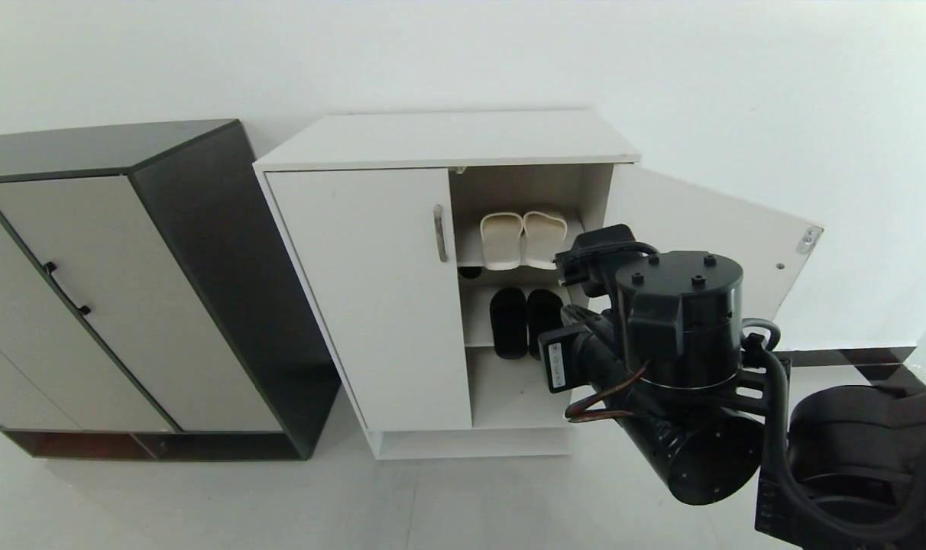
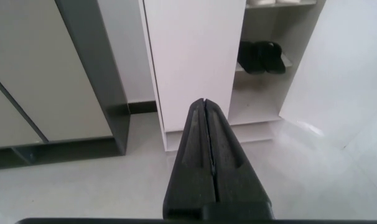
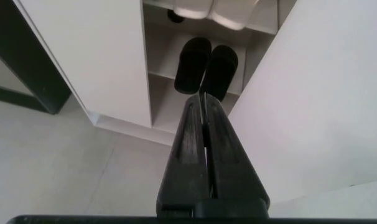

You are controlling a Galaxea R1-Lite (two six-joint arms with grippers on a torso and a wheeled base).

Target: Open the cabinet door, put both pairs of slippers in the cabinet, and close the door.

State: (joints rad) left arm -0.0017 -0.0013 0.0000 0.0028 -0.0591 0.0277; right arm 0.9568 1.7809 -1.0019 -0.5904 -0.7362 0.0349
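Cabinet (image 1: 448, 141): white, set against the wall.
Right door (image 1: 700, 229): swung wide open, and the shelves are laid bare.
Left door (image 1: 371, 298): shut, with its handle (image 1: 438, 233) seen at the inner edge.
White slippers (image 1: 522, 238): laid side by side on the upper shelf, ends poking over the shelf front.
Black slippers (image 1: 524, 321): laid side by side on the middle shelf, right under the white pair.
Right gripper (image 3: 204, 98): fingers pressed together, nothing pinched. It is held in front of the open compartment and pointed at the black slippers. Whether they are touched cannot be told.
Left gripper (image 2: 204, 102): fingers pressed together, nothing held. It is hung over the floor (image 2: 83, 186), facing the lower part of the left door.
Dark cabinet (image 1: 127, 290): stood just beside the white one, on the robot's left, doors shut.
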